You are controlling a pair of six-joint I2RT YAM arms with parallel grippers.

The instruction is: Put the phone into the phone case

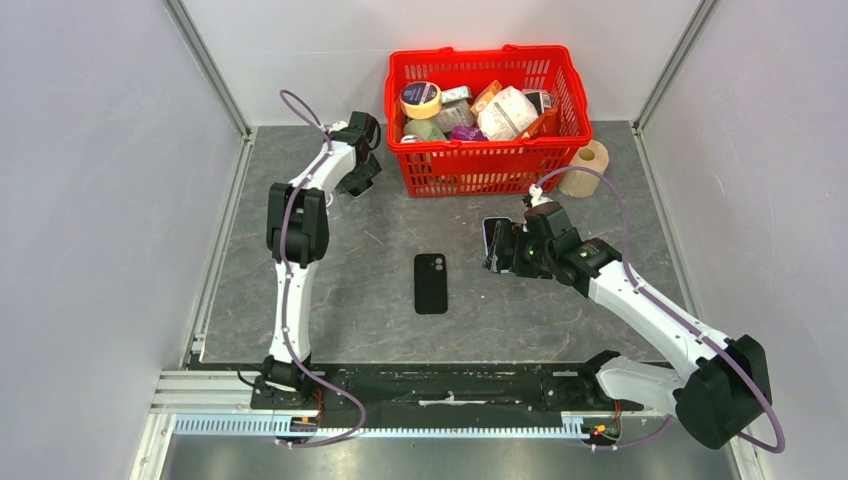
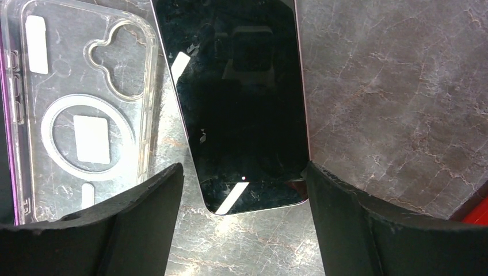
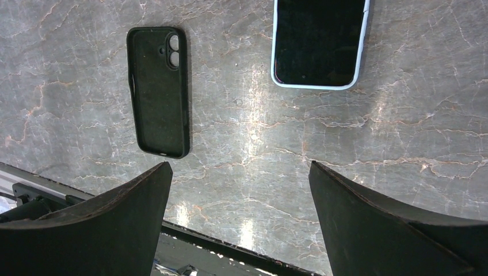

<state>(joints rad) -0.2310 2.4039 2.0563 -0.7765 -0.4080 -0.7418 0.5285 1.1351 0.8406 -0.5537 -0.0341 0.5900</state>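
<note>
In the left wrist view a phone (image 2: 241, 103) with a dark screen lies face up on the marble table, and a clear phone case (image 2: 86, 109) lies just left of it. My left gripper (image 2: 244, 167) is open and straddles the phone's near end: the right finger (image 2: 345, 218) is at the phone's corner, the left finger (image 2: 144, 213) stands apart. In the right wrist view a black phone case (image 3: 158, 92) lies inner side up, and a second phone (image 3: 319, 43) with a pale rim lies right of it. My right gripper (image 3: 240, 164) is open over bare table, with nothing between its fingers.
A red basket (image 1: 470, 150) full of groceries stands at the back, right beside my left gripper (image 1: 358, 183). A roll of tape (image 1: 585, 168) stands to the basket's right. The black case (image 1: 431, 283) lies mid-table, left of my right gripper (image 1: 497, 250).
</note>
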